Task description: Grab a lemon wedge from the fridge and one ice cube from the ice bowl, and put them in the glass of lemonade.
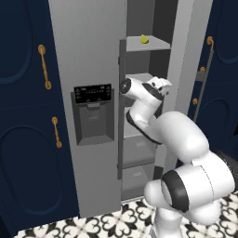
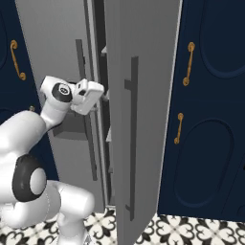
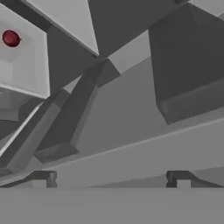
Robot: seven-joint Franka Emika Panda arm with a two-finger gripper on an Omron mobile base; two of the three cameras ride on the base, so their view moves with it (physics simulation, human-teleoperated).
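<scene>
Fridge (image 1: pixel 93 60) stands with its right-hand door swung open, grey shelves bare to the room. The lemon wedge (image 1: pixel 144 39) sits on the upper shelf, near its front edge, well above the arm's wrist. The gripper (image 3: pixel 111 179) is outside the shelves lower down, by the inner side of the open door, its jaws spread wide with nothing between them. A small red fruit (image 3: pixel 10 38) rests on a pale shelf off to one side.

Navy cabinets (image 1: pixel 23 139), patterned tile floor (image 1: pixel 107 225)
</scene>
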